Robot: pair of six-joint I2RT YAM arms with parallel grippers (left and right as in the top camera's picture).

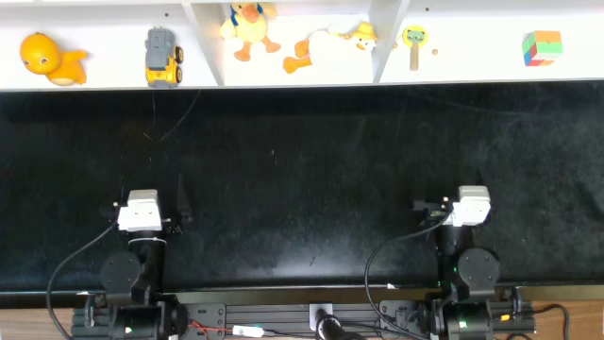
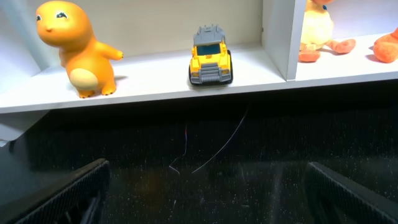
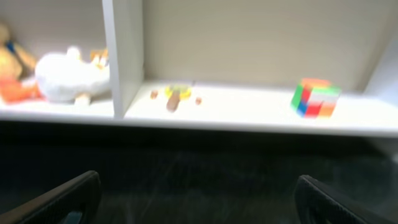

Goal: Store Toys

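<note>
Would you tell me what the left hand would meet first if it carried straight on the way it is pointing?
Most likely the yellow toy truck on the white shelf, past bare black mat; the shelf's front edge might come first, as height is unclear.

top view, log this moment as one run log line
left end effector: open, holding nothing | right end effector: open, holding nothing | yellow truck, colour cube, plush duck: on white shelf

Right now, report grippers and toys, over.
Left gripper open, empty. Right gripper open, empty. Orange figure, truck, duck plush, white plush, rattle, cube all on shelf. Black mat lies between grippers and shelf.
</note>
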